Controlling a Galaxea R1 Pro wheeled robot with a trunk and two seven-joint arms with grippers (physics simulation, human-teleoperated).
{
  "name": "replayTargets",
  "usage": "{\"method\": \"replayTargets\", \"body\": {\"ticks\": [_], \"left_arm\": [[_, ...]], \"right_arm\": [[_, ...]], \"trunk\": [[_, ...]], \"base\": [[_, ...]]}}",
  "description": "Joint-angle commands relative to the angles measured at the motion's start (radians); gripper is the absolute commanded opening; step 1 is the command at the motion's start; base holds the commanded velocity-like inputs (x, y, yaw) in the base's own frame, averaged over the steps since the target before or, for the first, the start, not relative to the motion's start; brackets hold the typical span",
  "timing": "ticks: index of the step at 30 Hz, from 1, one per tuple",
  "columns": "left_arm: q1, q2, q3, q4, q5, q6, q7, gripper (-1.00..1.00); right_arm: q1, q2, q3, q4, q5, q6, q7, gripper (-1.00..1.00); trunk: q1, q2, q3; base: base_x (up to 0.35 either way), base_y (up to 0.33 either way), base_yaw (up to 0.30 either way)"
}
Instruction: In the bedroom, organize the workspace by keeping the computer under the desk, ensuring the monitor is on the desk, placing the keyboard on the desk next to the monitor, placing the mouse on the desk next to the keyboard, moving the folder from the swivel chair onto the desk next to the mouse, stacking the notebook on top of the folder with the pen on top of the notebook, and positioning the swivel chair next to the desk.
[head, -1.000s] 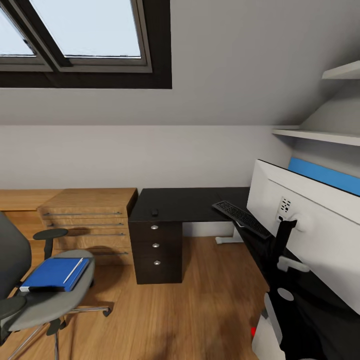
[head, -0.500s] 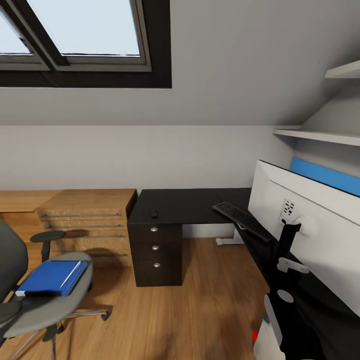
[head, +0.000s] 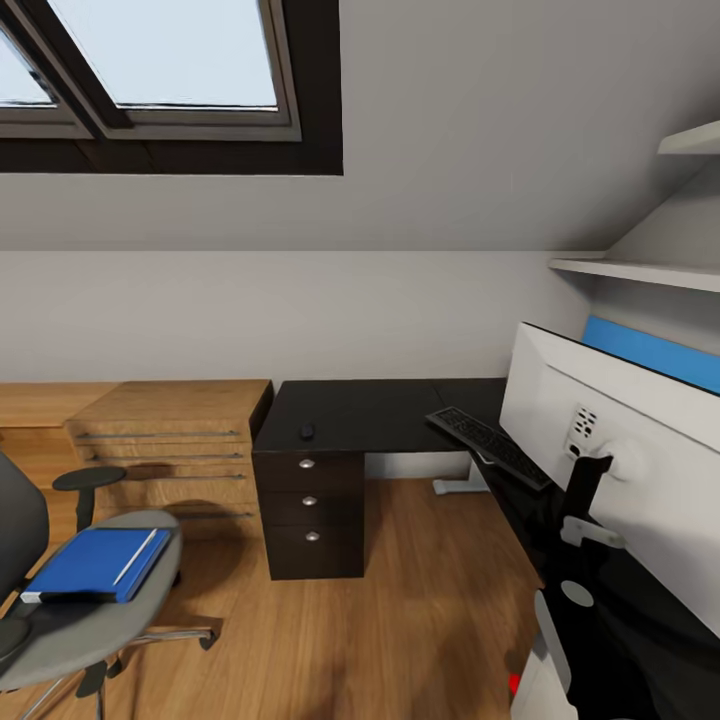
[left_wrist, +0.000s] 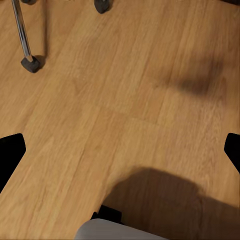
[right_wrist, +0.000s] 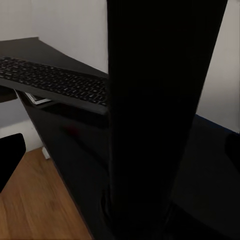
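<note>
the desk (head: 380, 412) runs along the far wall and turns down the right side, its black tabletop carrying the monitor (head: 640, 450), white back showing, at the right. the swivel chair (head: 70, 590) stands well apart at lower left. the keyboard (head: 488, 446) lies tilted beside the monitor, also seen in the right wrist view (right_wrist: 55, 82) behind the monitor's black neck (right_wrist: 155, 110). the folder (head: 95, 564) rests on the chair seat with the pen (head: 140, 557) across it. the mouse (head: 307, 431) sits above the drawers. whether the left gripper or the right gripper is wide or narrow, i cannot tell.
</note>
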Motion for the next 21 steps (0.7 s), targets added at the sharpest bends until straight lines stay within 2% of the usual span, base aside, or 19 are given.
{"method": "replayTargets", "body": {"ticks": [1,8,21], "left_arm": [[0.000,-0.001,0.004,-0.002,-0.005,0.000,0.001,1.00],[0.000,-0.001,0.004,-0.002,-0.005,0.000,0.001,1.00],[0.000,-0.001,0.004,-0.002,-0.005,0.000,0.001,1.00]], "right_arm": [[-0.001,-0.001,-0.002,0.001,0.006,-0.002,-0.002,1.00],[-0.001,-0.015,-0.002,0.003,0.005,-0.001,-0.004,1.00],[0.000,-0.017,-0.002,0.003,0.005,-0.001,-0.005,1.00]], "trunk": [[0.000,-0.001,-0.001],[0.000,-0.001,-0.001],[0.000,-0.001,-0.001]], "base": [[0.081,0.000,0.000],[0.027,0.000,0.000],[0.047,-0.038,0.000]]}}
